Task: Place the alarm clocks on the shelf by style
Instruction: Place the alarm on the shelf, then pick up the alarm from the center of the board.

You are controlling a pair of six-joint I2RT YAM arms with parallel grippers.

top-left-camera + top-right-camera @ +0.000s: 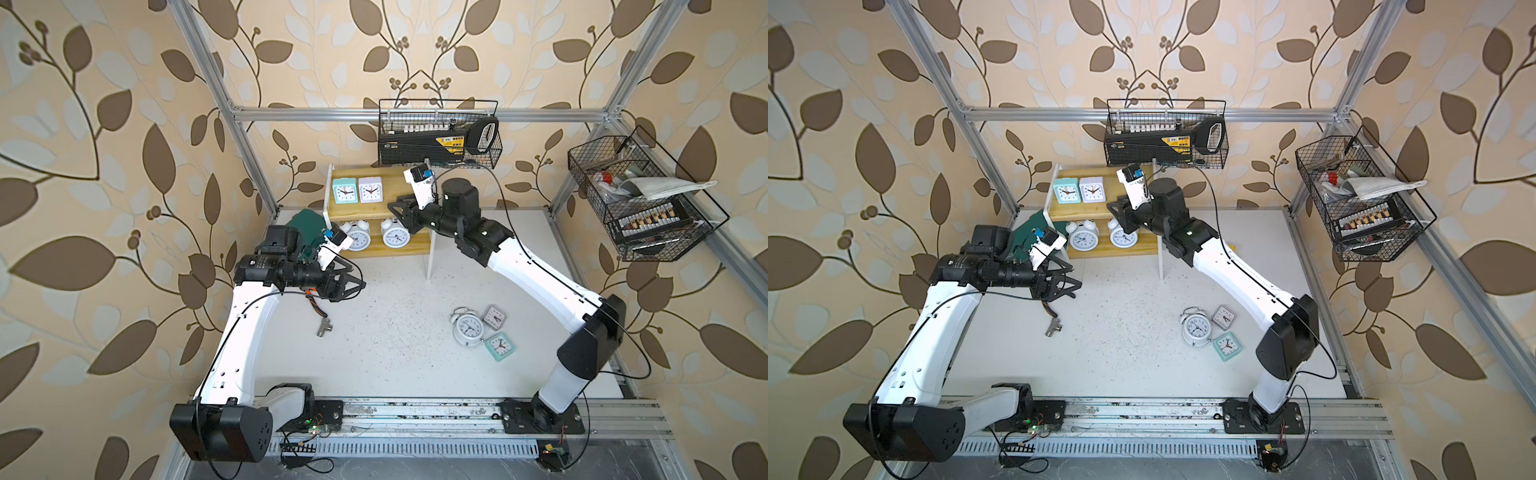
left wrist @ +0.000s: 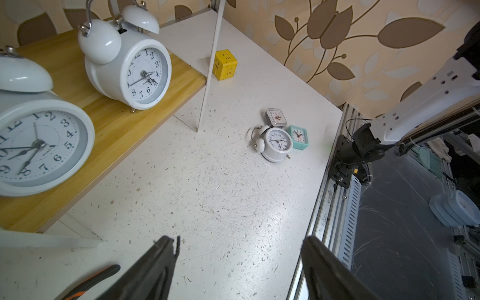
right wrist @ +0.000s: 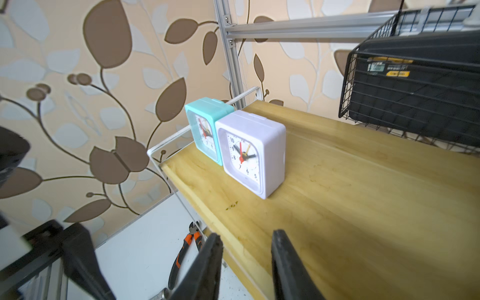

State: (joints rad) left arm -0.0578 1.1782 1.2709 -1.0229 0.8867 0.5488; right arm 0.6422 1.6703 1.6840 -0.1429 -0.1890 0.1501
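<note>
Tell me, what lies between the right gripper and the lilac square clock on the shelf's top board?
Nothing stands between the right gripper and the lilac clock: only bare top board, as the right wrist view shows.

This is looking like a robotics lab cell: an aluminium frame [image 1: 415, 113] is boxing in the bench [image 1: 395, 291], leaf-patterned wallpaper [image 1: 104, 166] is lining walls beyond the fingers [image 3: 207, 259] of the right gripper [image 3: 246, 233], and a wire basket [image 3: 348, 85] of tools is hanging above them.
</note>
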